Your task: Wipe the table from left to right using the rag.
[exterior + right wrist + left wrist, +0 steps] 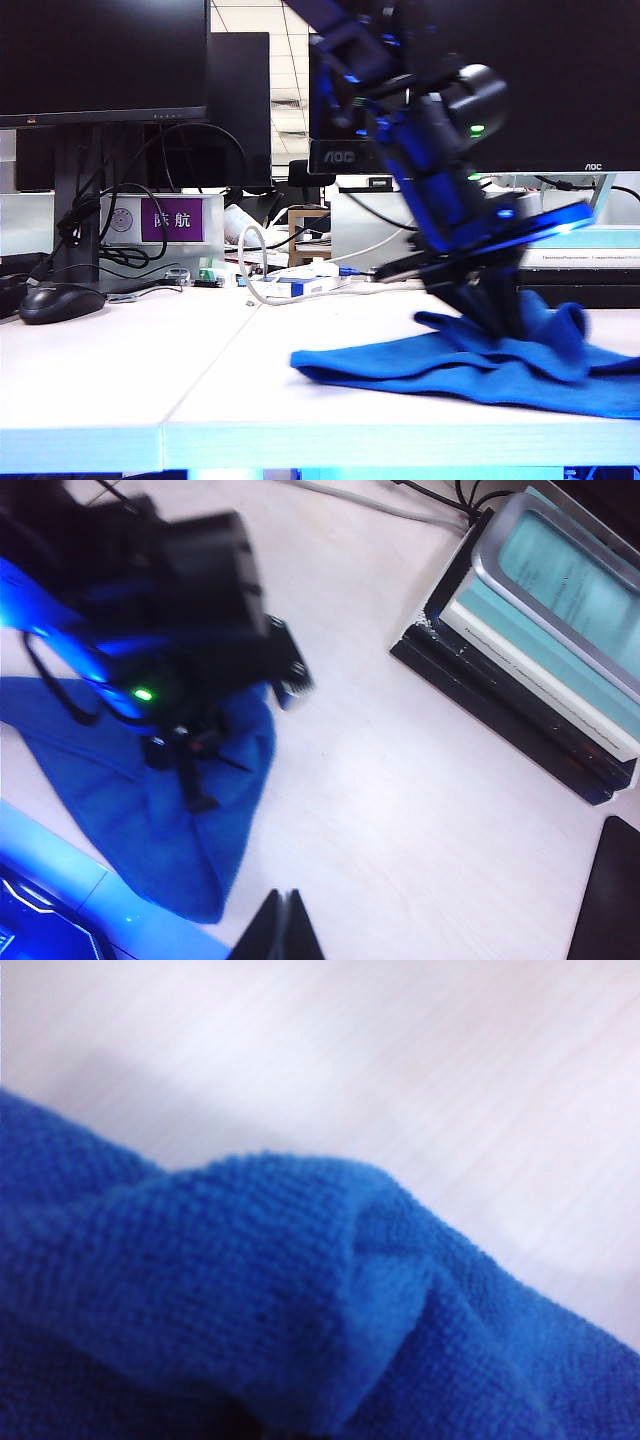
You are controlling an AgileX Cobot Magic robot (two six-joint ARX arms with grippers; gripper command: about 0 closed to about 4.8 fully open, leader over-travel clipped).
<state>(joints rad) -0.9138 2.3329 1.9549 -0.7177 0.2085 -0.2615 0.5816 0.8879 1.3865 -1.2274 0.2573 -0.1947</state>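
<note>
The rag [480, 365] is seen spread in thick blue folds near the front edge of the table [120, 390], right of the seam. It is pinched at a raised fold by the left gripper [497, 318], whose jaws are pressed together on the cloth. The right gripper [283, 928] is held above bare table, closed and empty. The wipe is judged well advanced rightward; only a short stretch is left. Further back, a computer mouse [60, 301] lies at far left.
</note>
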